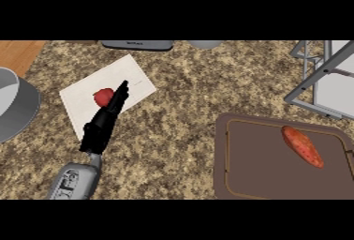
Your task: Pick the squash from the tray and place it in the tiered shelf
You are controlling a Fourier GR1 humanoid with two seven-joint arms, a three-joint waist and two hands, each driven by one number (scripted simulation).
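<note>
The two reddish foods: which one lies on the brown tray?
The long orange-red one, at the right. The small round red one lies on the white board, partly behind the left hand.

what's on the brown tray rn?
One elongated orange-red squash lies on the tray, toward its far right. Nothing else shows on it; the tray's right edge is cut off by the frame.

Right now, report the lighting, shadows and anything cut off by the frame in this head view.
Head view: lighting is even and flat, with no glare on the counter; no strong cast shadows show; the left hand hides part of the red item on the white board; the tray, the shelf and a grey pot run past the frame edges; the orange squash is fully visible.
</note>
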